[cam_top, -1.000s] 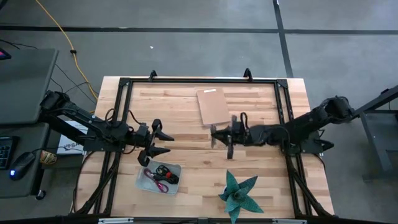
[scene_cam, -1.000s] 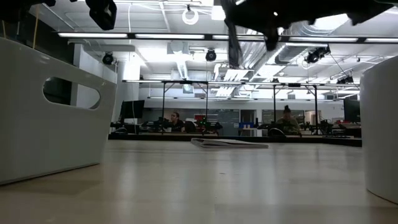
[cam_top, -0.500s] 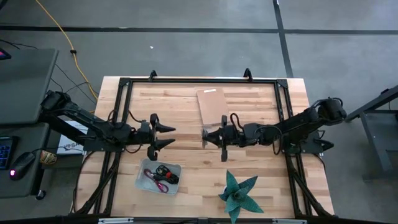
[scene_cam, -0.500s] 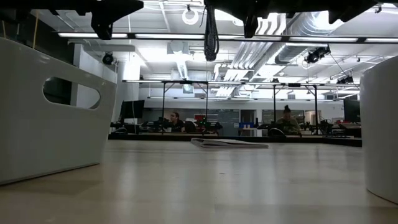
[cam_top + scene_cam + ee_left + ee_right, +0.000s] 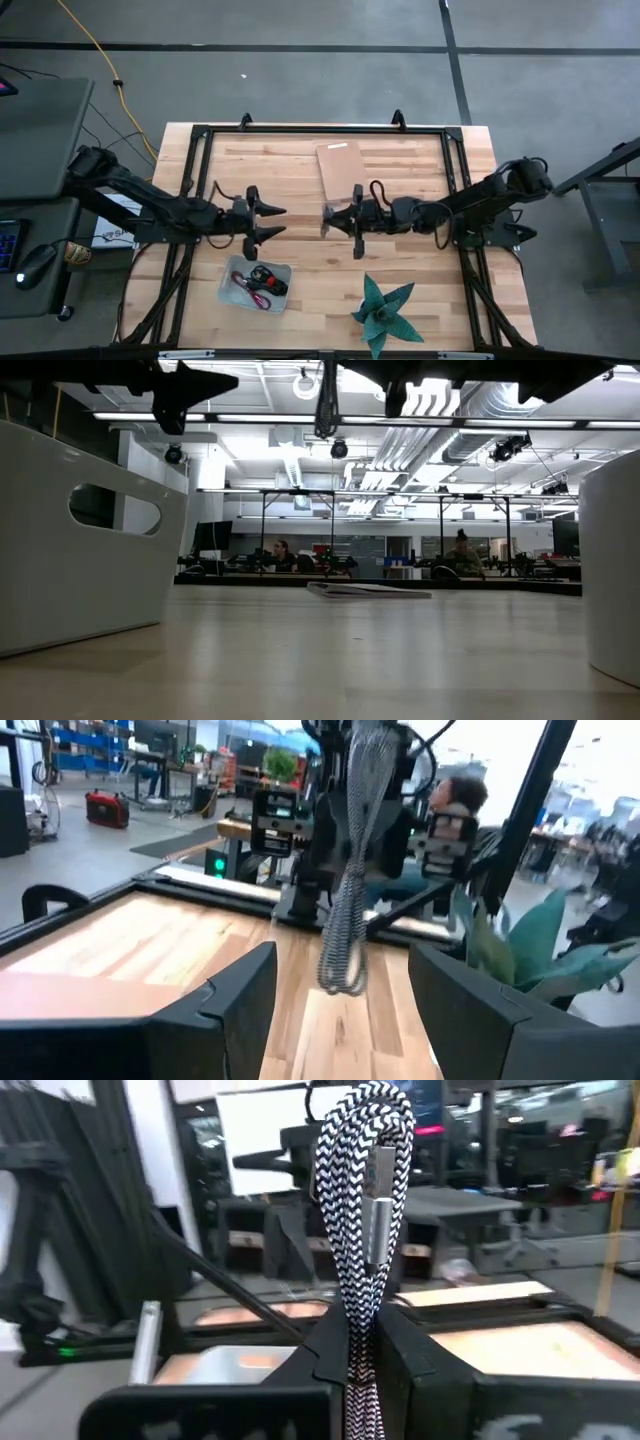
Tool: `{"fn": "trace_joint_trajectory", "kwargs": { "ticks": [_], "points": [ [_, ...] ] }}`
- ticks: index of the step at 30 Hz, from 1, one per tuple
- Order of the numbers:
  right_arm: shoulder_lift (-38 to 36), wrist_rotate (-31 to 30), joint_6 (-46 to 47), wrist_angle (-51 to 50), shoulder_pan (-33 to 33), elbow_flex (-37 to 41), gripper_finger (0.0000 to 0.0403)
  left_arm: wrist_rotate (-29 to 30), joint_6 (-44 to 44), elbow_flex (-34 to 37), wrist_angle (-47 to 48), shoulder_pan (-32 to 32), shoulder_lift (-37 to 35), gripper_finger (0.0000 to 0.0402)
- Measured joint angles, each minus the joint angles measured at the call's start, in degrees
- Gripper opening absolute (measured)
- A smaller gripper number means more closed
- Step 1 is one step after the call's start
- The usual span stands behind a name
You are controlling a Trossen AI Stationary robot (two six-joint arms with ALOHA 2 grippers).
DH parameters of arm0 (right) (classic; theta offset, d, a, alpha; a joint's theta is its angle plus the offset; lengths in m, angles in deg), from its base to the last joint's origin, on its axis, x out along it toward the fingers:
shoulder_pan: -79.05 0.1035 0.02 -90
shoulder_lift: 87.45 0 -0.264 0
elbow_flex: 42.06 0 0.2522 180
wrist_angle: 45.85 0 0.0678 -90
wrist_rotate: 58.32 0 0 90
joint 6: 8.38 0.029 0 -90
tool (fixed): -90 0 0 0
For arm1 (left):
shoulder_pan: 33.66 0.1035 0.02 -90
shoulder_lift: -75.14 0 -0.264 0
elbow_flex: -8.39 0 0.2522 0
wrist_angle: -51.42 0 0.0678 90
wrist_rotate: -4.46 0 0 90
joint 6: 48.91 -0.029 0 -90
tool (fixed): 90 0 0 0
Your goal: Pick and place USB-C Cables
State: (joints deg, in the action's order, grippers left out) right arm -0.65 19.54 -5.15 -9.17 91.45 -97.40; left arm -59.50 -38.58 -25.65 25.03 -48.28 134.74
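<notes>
A grey braided USB-C cable, folded into a loop with a silver plug, is held by my right gripper above the table's middle. My left gripper is open and faces it from the table's left. In the left wrist view its fingers stand on either side of the cable, some way short of it. A white bin near the front edge holds the red and black cables. The brown board lies flat farther back. My right gripper pinches the folded grey cable between its two fingers, several strands side by side. It comes level from the table's right, pointing left. The looped end and plug stand past the fingertips. The cable is lifted clear of the table.
A teal-leaved plant stands near the front edge, right of the bin. A black frame runs around the tabletop. In the low view, a white bin wall stands at the left and the plant's white pot at the right. People sit at desks far behind the table.
My right gripper has carried the grey cable toward the table's left and a little higher. My left gripper has moved right toward it and turned until its fingers point level at the cable. The gap between the two grippers has narrowed.
</notes>
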Motion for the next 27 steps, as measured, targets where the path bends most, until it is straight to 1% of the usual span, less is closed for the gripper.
{"fn": "trace_joint_trajectory", "kwargs": {
  "ticks": [6, 12, 15, 20, 27],
  "points": [
    [5.1, 5.6, 2.5, 9.0, -0.6, -0.6, 0.0007, -0.2, -1.0, -5.4, 0.0, 0.0, 8.8, 0.0209],
    [8.4, 6.7, 3.1, 7.0, -0.7, -5.6, 0.0006, -0.2, -1.3, -10.8, -0.3, 0.0, 15.9, 0.0209],
    [9.7, 6.3, 2.8, 4.0, -0.7, -8.2, 0.0006, -0.7, -1.3, -12.2, 0.1, -0.1, 18.0, 0.0209],
    [11.5, 6.4, 2.8, 1.6, -0.7, -11.5, 0.0006, -3.9, 0.0, -13.6, -0.2, -0.2, 19.8, 0.0209],
    [14.0, 6.5, 2.0, 0.9, -0.7, -14.4, 0.0006, -4.0, 0.5, -13.9, 0.0, -0.2, 20.6, 0.0208]
  ]
}}
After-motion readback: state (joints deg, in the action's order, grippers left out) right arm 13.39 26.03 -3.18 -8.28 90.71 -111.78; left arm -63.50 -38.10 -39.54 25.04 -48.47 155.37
